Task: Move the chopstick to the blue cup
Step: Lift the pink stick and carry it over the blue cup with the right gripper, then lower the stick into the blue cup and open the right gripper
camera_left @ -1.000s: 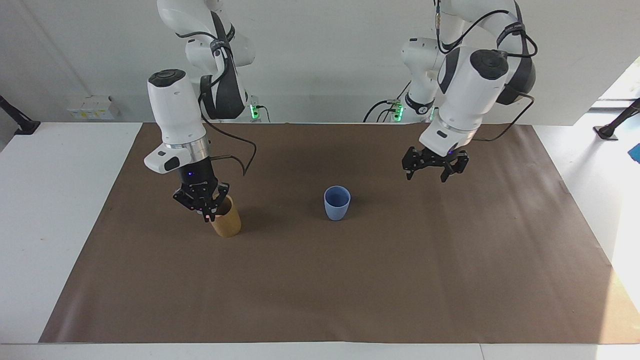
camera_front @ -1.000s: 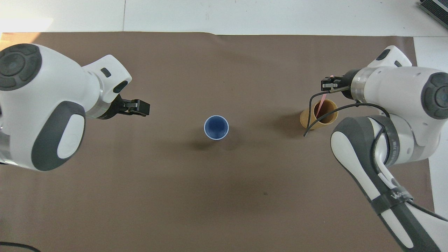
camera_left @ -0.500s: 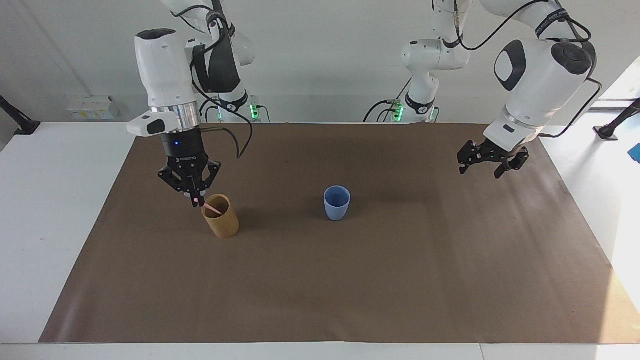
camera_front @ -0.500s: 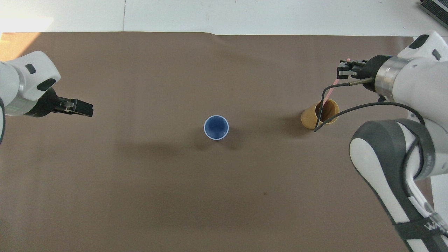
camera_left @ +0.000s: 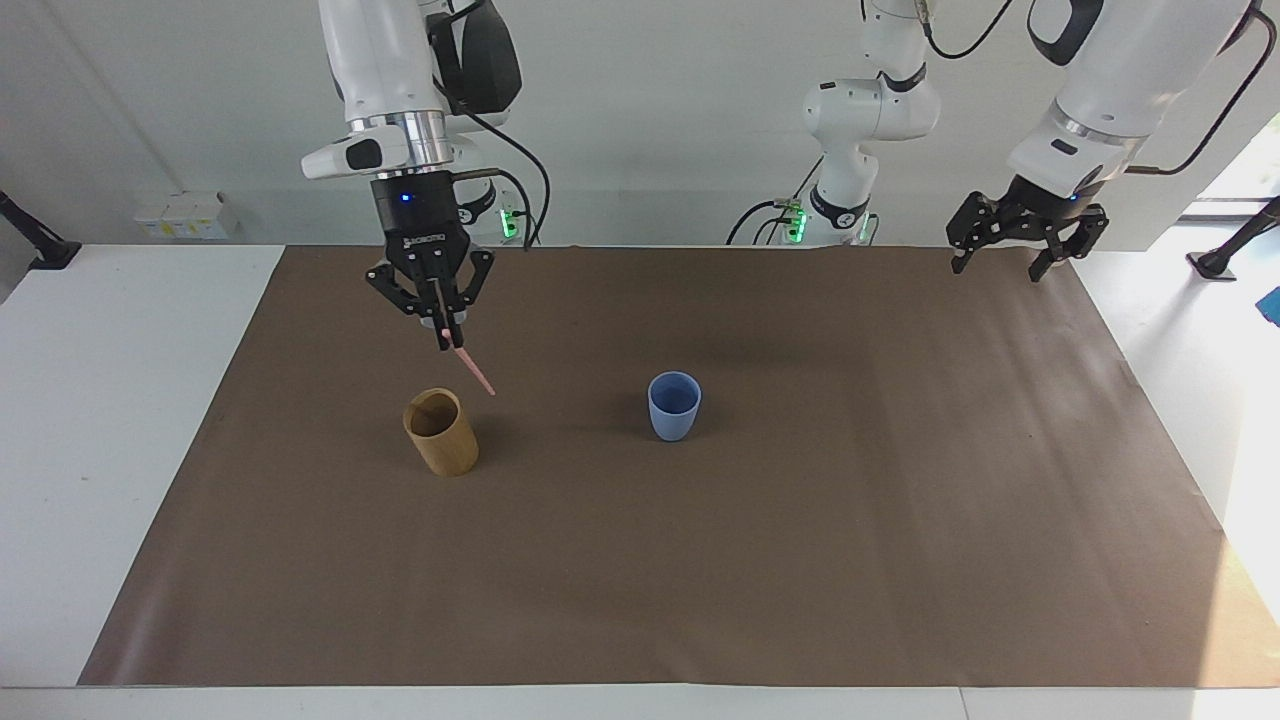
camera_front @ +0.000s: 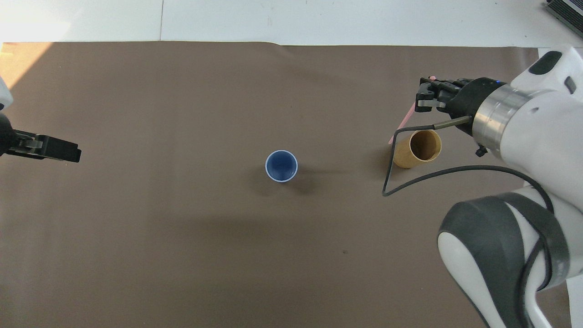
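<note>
My right gripper (camera_left: 444,335) is shut on the top end of the pale pink chopstick (camera_left: 474,370), which hangs slanted in the air, clear of the tan cup (camera_left: 441,432), over the mat beside that cup. In the overhead view the right gripper (camera_front: 426,98) and the chopstick (camera_front: 401,124) show beside the tan cup (camera_front: 416,148). The blue cup (camera_left: 674,405) stands upright and empty at the mat's middle (camera_front: 281,166). My left gripper (camera_left: 1000,268) is open and empty, raised over the mat's edge at the left arm's end (camera_front: 68,152).
A brown mat (camera_left: 700,560) covers most of the white table. The tan cup stands upright toward the right arm's end, about as near to the robots as the blue cup. A black cable (camera_front: 391,182) loops from the right wrist.
My right gripper has risen and lifted the chopstick fully out of the tan cup. My left gripper has risen and drawn away toward its own end of the table.
</note>
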